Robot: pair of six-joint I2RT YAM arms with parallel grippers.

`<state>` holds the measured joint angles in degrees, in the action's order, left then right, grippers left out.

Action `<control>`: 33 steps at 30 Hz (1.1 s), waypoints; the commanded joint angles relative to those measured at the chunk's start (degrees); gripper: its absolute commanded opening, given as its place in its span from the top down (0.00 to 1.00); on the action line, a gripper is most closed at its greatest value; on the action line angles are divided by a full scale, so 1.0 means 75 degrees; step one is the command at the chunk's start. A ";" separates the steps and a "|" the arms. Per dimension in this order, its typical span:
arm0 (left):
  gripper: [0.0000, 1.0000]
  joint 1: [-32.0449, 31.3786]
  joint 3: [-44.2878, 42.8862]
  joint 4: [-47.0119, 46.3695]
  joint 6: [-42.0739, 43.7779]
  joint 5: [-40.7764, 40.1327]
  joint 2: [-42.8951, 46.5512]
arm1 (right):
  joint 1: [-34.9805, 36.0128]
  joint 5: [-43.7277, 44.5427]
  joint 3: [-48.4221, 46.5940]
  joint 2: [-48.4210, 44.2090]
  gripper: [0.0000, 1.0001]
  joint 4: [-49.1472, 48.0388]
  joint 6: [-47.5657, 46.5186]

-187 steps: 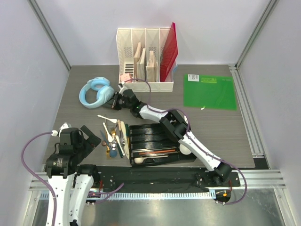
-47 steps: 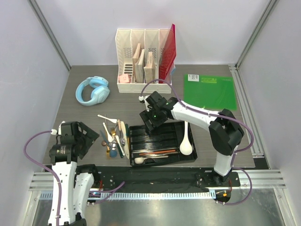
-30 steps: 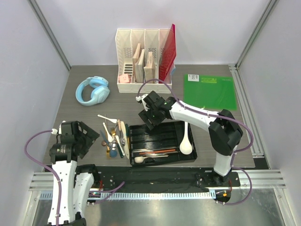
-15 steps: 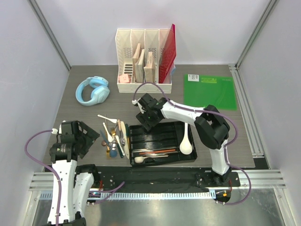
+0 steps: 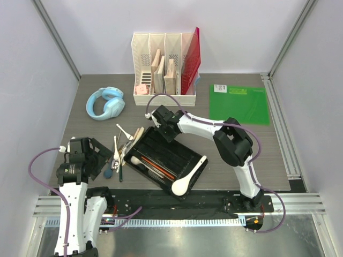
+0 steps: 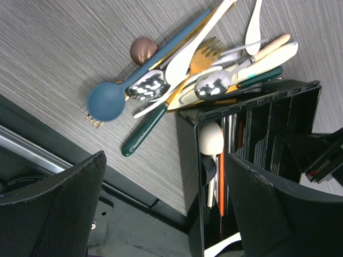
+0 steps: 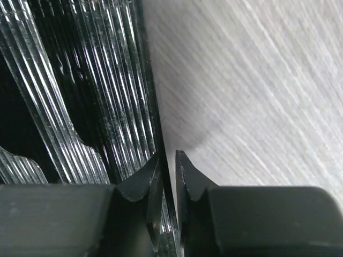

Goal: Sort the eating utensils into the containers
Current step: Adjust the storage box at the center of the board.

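Observation:
The black cutlery tray (image 5: 171, 150) lies diagonally on the table with several utensils in it, and a large white soup spoon (image 5: 185, 182) pokes over its near corner. My right gripper (image 5: 161, 128) is at the tray's far corner. In the right wrist view that gripper (image 7: 168, 156) is shut on the thin tray wall (image 7: 161, 107). Loose utensils (image 5: 122, 147) are heaped against the tray's left end, among them a blue spoon (image 6: 107, 101) and a gold fork (image 6: 203, 56). My left gripper (image 5: 102, 156) hangs open and holds nothing, just left of the heap; its fingers (image 6: 53, 209) frame the tray corner (image 6: 252, 128).
Blue headphones (image 5: 105, 104) lie at the back left. A white file organizer (image 5: 165, 67) with a red folder (image 5: 192, 53) stands at the back. A green mat (image 5: 238, 104) lies at the right. The black base rail (image 5: 177, 201) runs just in front of the tray's near corner.
The right jaws have closed on the tray's rim. The tray has swung from square to diagonal, shoving the loose utensils left, and the soup spoon has slid to its near corner. The left arm is unchanged.

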<state>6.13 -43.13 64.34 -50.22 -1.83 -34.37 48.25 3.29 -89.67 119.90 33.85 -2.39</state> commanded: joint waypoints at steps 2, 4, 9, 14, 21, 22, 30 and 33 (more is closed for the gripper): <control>0.09 0.0038 -0.0026 -0.0211 0.0250 0.0103 0.0001 | -0.0199 0.0499 -0.0606 0.0420 0.77 -0.0318 -0.0126; 0.09 0.0026 -0.0049 -0.0211 0.0274 0.0091 -0.0023 | -0.0211 0.0615 -0.0642 0.0420 0.75 -0.0318 -0.0231; 0.08 0.0015 -0.0049 -0.0211 0.0274 0.0068 -0.0058 | -0.0246 0.1002 -0.0373 0.0256 0.81 -0.0364 -0.0688; 0.08 0.0015 -0.0038 -0.0223 0.0262 0.0056 -0.0105 | -0.0503 0.0863 -0.0162 0.0221 0.99 -0.0481 -0.1017; 0.08 0.0003 -0.0049 -0.0188 0.0262 0.0067 -0.0152 | -0.0737 0.0430 -0.0091 0.0034 0.99 -0.0470 -0.1520; 0.08 0.0014 -0.0049 -0.0199 0.0262 0.0068 -0.0175 | -0.0761 0.0336 -0.0080 0.0010 0.99 -0.0481 -0.1602; 0.08 0.0003 -0.0038 -0.0187 0.0262 0.0103 -0.0269 | -0.1101 -0.0591 0.0167 -0.0224 0.99 -0.0517 -0.2294; 0.08 -0.0020 -0.0038 -0.0164 0.0262 0.0114 -0.0351 | -0.1148 -0.0825 0.0167 -0.0283 0.99 -0.0540 -0.2552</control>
<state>6.13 -43.13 64.12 -49.04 -1.67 -36.18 40.56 -2.24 -89.65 120.22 30.81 -14.96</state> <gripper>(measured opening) 0.919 0.058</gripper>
